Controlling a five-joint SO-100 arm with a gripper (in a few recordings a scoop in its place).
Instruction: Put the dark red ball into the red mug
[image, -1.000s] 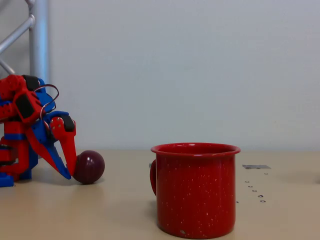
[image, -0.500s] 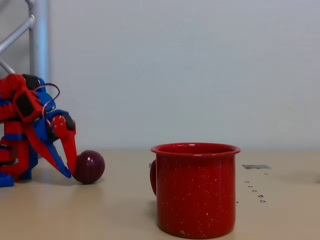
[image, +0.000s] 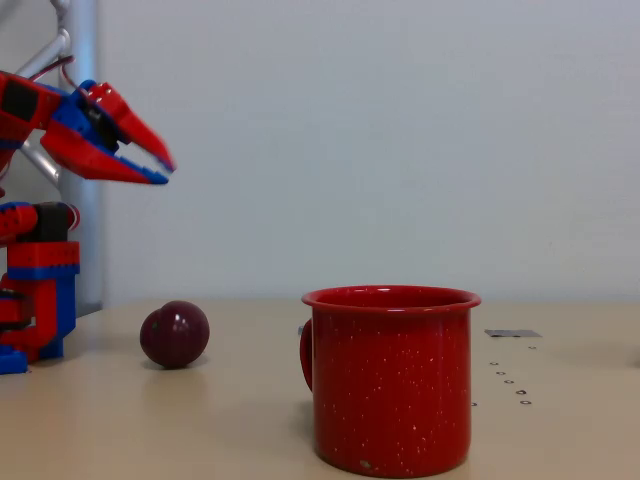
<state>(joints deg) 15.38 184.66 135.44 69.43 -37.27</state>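
Note:
The dark red ball (image: 175, 334) rests on the table at the left, free of the arm. The red mug (image: 391, 378) stands upright in the foreground to the right of the ball, its handle on its left side. High above the ball, my gripper (image: 165, 171) points to the right at the upper left of the fixed view. Its red and blue fingers are slightly parted with nothing between them.
The arm's red and blue base (image: 35, 300) stands at the left edge, in front of a metal post (image: 78, 60). The tan table (image: 230, 420) runs back to a pale wall. Small screw holes and a metal plate (image: 512, 333) lie at the right.
My gripper was down at the table with its tips against the ball's left side. It has swung up and now hangs high above the ball, which stayed in place.

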